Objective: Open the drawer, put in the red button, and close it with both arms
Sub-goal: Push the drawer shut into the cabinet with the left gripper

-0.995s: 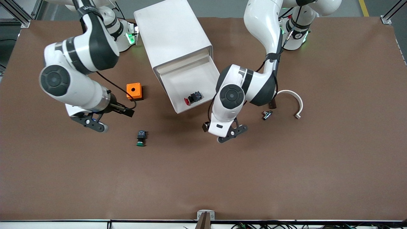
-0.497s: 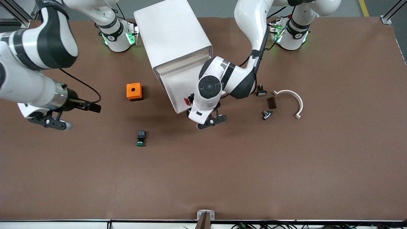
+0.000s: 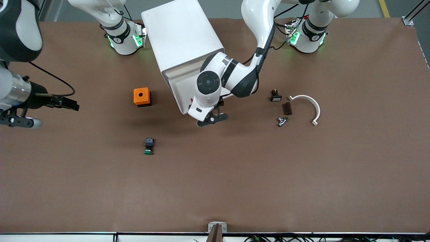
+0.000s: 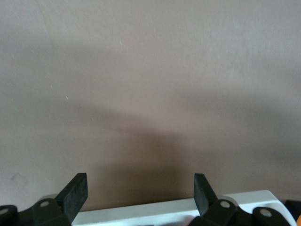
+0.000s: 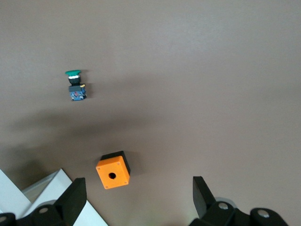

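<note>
The left gripper's [image 3: 211, 118] fingers [image 4: 75, 194] are spread wide with nothing between them. In the left wrist view only bare table shows past the tips, and a white lip runs across at their roots. That gripper hangs over the front lip of the drawer [image 3: 179, 94]. The drawer stands pulled out of the cabinet [image 3: 181, 37] toward 5 o'clock. The left arm reaches in from 1 o'clock, and its wrist covers most of the tray. Only a bit of the red button shows beside it.

The right gripper's [image 5: 138, 197] fingers [image 5: 203, 193] are also spread and hold nothing. It hangs over bare table at the right arm's end, at 9 o'clock from the orange box [image 3: 141, 96] and well apart from it.

The orange box sits at 9 o'clock from the drawer. The green button [image 3: 148, 146] lies on its side at 6 o'clock from the box. At 3 o'clock from the left gripper lie three small dark parts [image 3: 286, 108], just beside a white arc [image 3: 307, 107].
</note>
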You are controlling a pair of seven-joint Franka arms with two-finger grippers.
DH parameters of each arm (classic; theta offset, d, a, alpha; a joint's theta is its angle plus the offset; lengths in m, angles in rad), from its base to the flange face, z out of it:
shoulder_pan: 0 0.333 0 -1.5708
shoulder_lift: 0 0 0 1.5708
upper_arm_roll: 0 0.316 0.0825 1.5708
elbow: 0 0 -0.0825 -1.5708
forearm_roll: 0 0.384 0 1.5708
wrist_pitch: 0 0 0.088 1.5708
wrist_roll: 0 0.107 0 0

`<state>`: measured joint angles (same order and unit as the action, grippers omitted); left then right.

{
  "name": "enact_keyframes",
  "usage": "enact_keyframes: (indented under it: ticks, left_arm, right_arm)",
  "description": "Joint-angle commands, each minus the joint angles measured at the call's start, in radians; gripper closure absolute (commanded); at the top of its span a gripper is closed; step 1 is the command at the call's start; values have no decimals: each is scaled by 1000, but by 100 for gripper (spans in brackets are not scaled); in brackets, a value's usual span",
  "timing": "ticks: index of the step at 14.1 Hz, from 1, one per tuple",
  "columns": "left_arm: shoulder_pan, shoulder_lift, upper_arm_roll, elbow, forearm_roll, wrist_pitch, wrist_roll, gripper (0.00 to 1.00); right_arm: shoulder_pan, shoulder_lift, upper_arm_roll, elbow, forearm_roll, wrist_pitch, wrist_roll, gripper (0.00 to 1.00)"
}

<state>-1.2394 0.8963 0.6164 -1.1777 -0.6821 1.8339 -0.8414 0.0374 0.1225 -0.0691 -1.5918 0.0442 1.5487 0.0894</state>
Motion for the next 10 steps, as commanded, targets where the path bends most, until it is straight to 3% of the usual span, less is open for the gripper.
enact_keyframes:
  ticks: [1,4,10]
  left_arm:
    - [-47,-13,2,-19,4,-27,-42,1]
    - [-74,-19,-6,-19,-8,-93,-61,1]
    - [-75,-19,-86,-19,-17,-114,-122,1]
  right_arm:
    - [-37,-41,21,-13,-38,-15,-60,0]
    - [-40,-57,20,-11,-67,-29,-71,0]
    - [-53,-50,23,-14,-52,-16,-69,0]
